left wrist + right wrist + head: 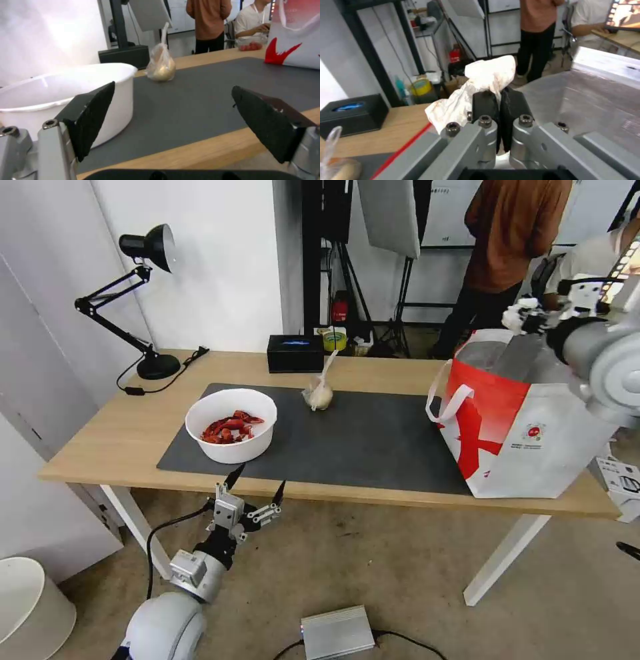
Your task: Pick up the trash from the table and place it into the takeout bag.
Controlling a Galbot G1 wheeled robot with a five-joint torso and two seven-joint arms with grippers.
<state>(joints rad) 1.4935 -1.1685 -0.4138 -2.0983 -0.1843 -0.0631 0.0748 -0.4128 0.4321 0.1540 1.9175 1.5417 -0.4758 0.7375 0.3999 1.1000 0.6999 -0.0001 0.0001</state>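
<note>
Right wrist view shows the crumpled white tissue (480, 85) pinched between the two dark pads of the right gripper (500, 100), whose fingers are pressed together on it — the tissue bulges out beyond the fingertips and to one side, with faint reddish stains. Just below and beside it is the silver foil lining of the takeout bag (586, 100). From the head view, the right gripper (527, 318) hangs over the open mouth of the takeout bag (527, 433), which stands upright at the right end of the table (100, 433). On the dark grey mat (360, 440) the white bowl of crayfish shells (231, 425) sits to the left, and the small knotted clear bag (320, 392) lies farther back, well apart from it. The left gripper (257, 488) waits at the near table edge just before the bowl — its fingers are spread wide and hold nothing.
</note>
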